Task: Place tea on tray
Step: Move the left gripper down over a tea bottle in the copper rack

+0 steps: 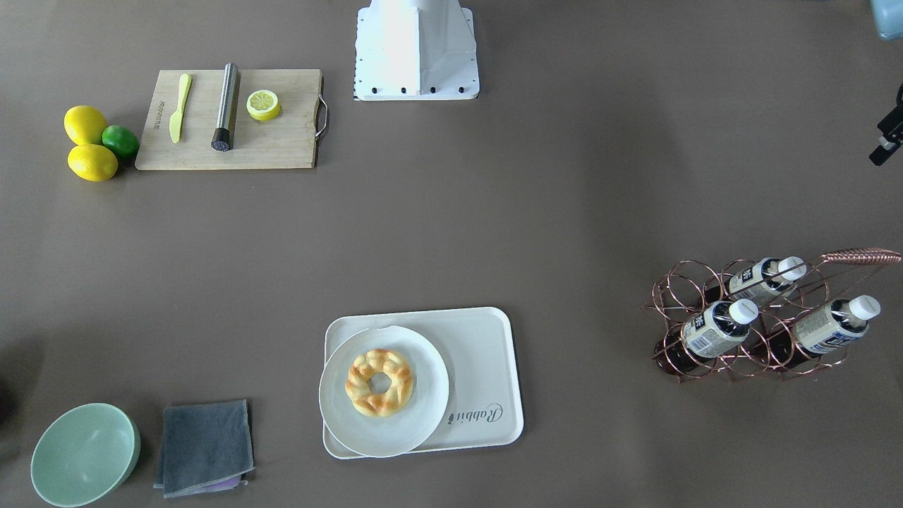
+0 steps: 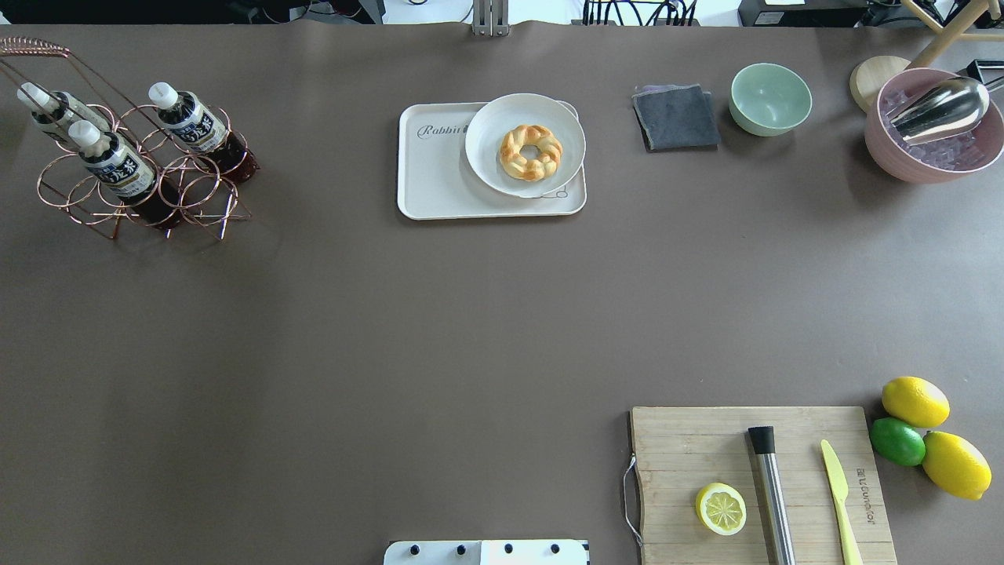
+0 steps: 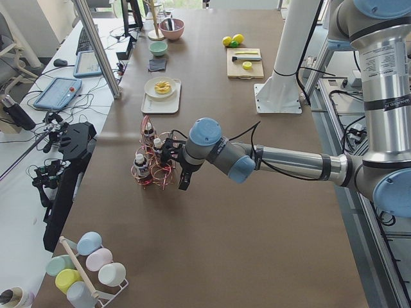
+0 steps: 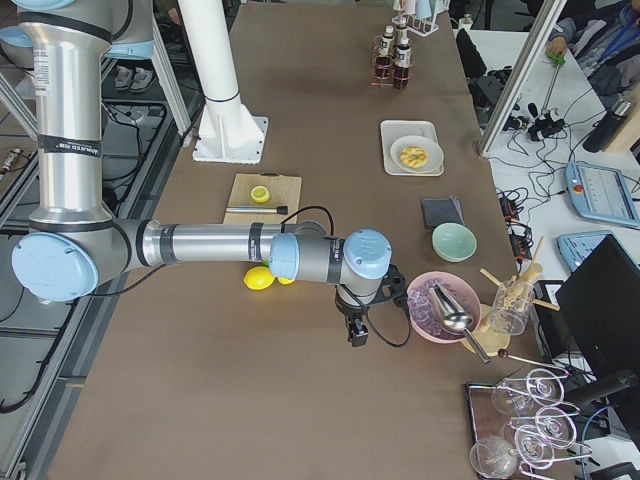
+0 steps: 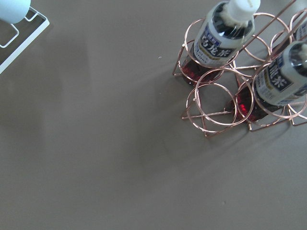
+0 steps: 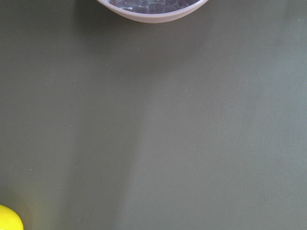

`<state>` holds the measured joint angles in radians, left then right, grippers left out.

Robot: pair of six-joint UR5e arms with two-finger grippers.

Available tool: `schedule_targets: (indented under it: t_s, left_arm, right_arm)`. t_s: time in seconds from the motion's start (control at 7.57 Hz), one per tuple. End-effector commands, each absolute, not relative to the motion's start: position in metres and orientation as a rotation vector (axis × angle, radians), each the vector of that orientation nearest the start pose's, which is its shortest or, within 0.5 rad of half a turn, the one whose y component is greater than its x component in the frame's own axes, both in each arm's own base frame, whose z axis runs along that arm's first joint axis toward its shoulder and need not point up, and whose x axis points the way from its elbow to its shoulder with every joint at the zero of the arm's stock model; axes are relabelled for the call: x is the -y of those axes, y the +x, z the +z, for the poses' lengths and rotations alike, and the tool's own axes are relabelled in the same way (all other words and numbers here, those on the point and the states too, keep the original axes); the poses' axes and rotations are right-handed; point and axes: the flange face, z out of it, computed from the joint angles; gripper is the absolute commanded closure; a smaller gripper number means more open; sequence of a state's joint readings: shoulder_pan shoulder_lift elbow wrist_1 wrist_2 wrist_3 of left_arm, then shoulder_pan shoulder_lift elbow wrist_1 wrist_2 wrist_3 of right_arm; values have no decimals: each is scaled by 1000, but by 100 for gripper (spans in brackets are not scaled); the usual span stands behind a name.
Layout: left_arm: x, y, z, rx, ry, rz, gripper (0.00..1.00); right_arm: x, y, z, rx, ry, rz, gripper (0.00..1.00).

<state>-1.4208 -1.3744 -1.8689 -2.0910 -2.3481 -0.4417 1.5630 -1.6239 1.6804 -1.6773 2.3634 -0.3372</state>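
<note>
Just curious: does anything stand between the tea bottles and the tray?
Nothing stands on the table between them. But the tea bottles sit in a wire rack, and a plate with a pastry covers much of the tray.

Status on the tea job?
Left tool by rack, right tool near pink bowl, both open. Tea in rack, untouched. Plate covers half the tray.

"Rabbit" in script on tray [image 2: 439,184], tea [image 2: 194,124] labels partly readable

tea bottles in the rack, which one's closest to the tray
The tea bottle on the rack's tray-side edge; the other two sit farther from the tray.
</note>
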Motion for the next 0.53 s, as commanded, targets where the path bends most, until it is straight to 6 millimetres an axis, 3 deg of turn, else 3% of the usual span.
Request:
schedule_targets:
  t_s: [0.0,0.26,0.4]
  left_arm:
    - [453,61,504,-903,374,-122,3]
    - [462,98,481,-898,392,-132,3]
    - [470,108,470,-901,410,-126,3]
  right_arm:
    - [477,57,631,796,99,-318,0]
    - [475,56,633,795,97,-325,0]
    - [475,56,633,793,98,-324,0]
